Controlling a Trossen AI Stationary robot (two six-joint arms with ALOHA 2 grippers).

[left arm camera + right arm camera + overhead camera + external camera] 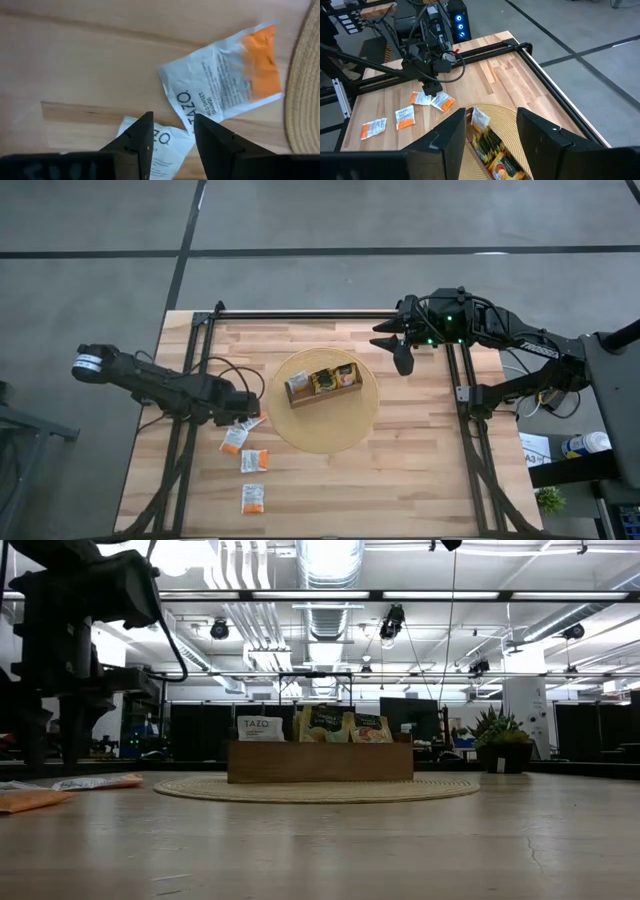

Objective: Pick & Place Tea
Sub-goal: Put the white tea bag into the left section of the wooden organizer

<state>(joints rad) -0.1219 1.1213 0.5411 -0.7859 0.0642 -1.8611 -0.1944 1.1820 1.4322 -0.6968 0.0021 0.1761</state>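
Observation:
Several white-and-orange tea sachets lie flat on the wooden table to the left of a round woven mat (340, 430). Two of them lie together: one (225, 85) beside the mat, the other (162, 145) partly under the first. My left gripper (171, 119) points down just above this pair, open, its fingers over their meeting corners. Two more sachets (254, 460) (252, 498) lie nearer the front edge. The brown wooden tray (322, 385) rests on the mat with sachets standing in it (322, 725). My right gripper (398, 350) hangs open, high above the mat's far right side.
Black rails (300, 313) frame the table's far, left and right sides. The left arm's cable (225, 370) loops over the table behind its gripper. Bare wood stretches along the table's near side, to the right of the sachets.

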